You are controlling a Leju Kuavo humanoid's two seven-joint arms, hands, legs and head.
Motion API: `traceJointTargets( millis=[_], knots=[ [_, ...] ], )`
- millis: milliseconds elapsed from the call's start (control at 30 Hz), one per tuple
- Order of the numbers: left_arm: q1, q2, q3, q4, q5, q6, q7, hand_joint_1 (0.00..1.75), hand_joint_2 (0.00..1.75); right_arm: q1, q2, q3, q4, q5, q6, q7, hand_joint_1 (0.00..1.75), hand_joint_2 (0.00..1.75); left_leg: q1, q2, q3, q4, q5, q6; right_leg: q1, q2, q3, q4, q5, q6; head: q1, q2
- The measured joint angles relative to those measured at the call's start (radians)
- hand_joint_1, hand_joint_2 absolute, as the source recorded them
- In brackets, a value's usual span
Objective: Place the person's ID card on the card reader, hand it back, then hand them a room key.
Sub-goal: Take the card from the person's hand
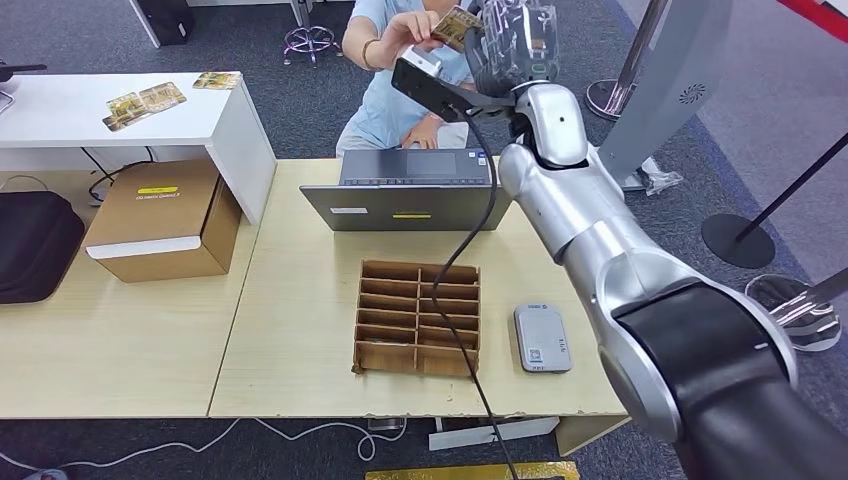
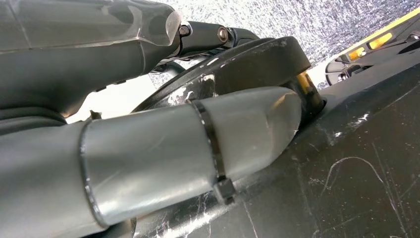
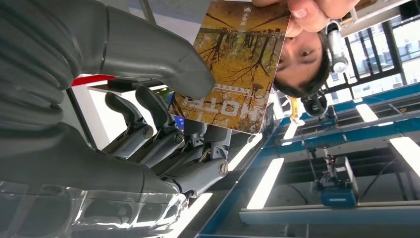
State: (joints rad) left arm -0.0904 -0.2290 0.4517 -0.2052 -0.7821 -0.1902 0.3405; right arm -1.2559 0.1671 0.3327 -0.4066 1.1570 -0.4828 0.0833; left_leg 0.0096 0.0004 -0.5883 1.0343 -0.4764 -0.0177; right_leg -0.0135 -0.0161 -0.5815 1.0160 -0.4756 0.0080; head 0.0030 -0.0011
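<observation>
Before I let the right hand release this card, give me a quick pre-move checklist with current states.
1. Right hand holds the hotel card, thumb on its face and fingers behind: ok.
2. Person's hand has the card's far edge pinched, seen in the head and right wrist views: ok.
3. Which card this is: it reads HOTEL, so it looks like the room key rather than the ID: ok.
4. Card reader on the table has no card lying on it: ok.
5. Laptop under the raised right arm, clearance on the way down: cannot tell.
6. Left hand state, open: ok; whether it is moving: cannot tell.
</observation>
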Motion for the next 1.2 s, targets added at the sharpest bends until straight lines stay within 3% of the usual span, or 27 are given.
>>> traceJointTargets(
  millis=[300, 433, 567, 800, 1033, 1200],
  knots=[
    [-0.002, -0.001, 0.000, 0.000, -0.008, -0.002, 0.009, 0.00, 0.00, 0.026, -0.030, -0.032, -0.011, -0.011, -0.013, -0.015, 1.75, 1.75, 0.000, 0.000, 0.000, 0.000, 0.000, 0.000, 0.000, 0.000, 0.000, 0.000, 0.000, 0.000, 0.000, 0.000],
    [-0.004, -0.002, 0.000, 0.000, -0.008, -0.002, 0.015, 0.00, 0.00, 0.037, -0.040, -0.053, -0.025, -0.067, -0.026, -0.058, 1.75, 1.75, 0.000, 0.000, 0.000, 0.000, 0.000, 0.000, 0.000, 0.000, 0.000, 0.000, 0.000, 0.000, 0.000, 0.000],
    [-0.004, -0.001, 0.000, 0.000, 0.002, -0.005, 0.015, 0.00, 0.00, 0.070, -0.046, -0.122, -0.071, -0.282, -0.020, -0.184, 1.75, 1.75, 0.000, 0.000, 0.000, 0.000, 0.000, 0.000, 0.000, 0.000, 0.000, 0.000, 0.000, 0.000, 0.000, 0.000],
    [-0.002, 0.000, 0.006, 0.000, 0.038, -0.004, 0.015, 0.00, 0.00, 0.170, -0.064, -0.213, -0.187, -0.644, 0.098, -0.364, 1.75, 1.75, 0.000, 0.000, 0.000, 0.000, 0.000, 0.000, 0.000, 0.000, 0.000, 0.000, 0.000, 0.000, 0.000, 0.000],
    [0.001, 0.002, 0.035, 0.000, 0.076, -0.002, 0.010, 0.00, 0.00, 0.243, -0.130, -0.215, -0.270, -0.810, 0.209, -0.409, 1.75, 1.75, 0.000, 0.000, 0.000, 0.000, 0.000, 0.000, 0.000, 0.000, 0.000, 0.000, 0.000, 0.000, 0.000, 0.000],
    [0.004, 0.002, 0.060, 0.000, 0.090, -0.004, 0.002, 0.00, 0.00, 0.339, -0.216, -0.215, -0.342, -0.954, 0.358, -0.399, 1.75, 1.75, 0.000, -0.002, 0.000, 0.000, 0.000, 0.001, 0.000, -0.002, 0.000, -0.002, 0.000, 0.000, 0.000, 0.000]
  ],
)
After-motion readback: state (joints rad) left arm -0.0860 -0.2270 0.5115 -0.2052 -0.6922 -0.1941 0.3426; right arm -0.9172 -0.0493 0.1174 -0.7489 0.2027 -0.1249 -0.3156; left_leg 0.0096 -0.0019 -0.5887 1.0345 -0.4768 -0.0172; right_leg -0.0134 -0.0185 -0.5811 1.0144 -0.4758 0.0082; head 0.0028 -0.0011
